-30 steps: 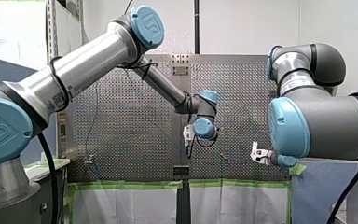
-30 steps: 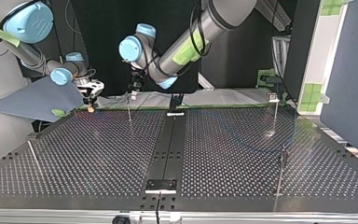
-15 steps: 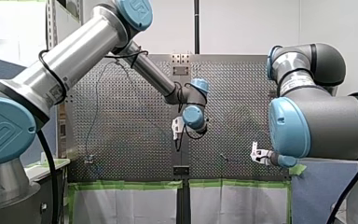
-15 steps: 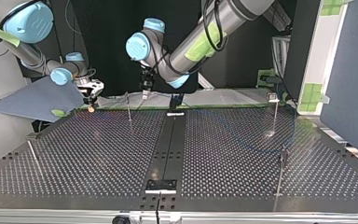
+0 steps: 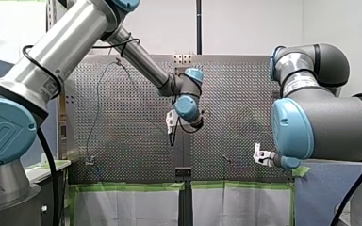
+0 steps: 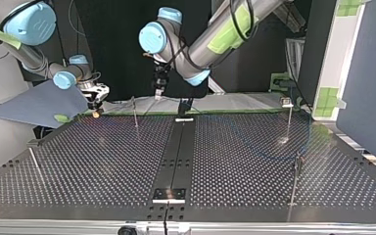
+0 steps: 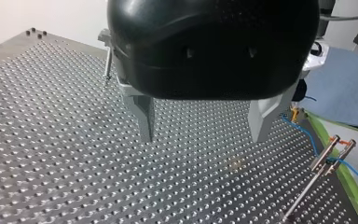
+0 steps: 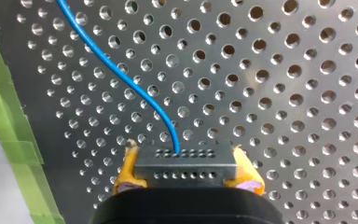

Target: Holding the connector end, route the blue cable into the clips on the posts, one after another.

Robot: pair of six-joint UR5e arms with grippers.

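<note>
The left claw [image 7: 204,135] has swung toward the front view's left and risen; its metal fingers [image 7: 144,116] stand wide apart, empty, above the table [image 7: 51,116]. The right claw [image 8: 186,169] grips the connector [image 8: 185,161] between yellow pads [image 8: 127,175] near the table's taped edge, the blue cable [image 8: 121,74] trailing from it across the holes
</note>
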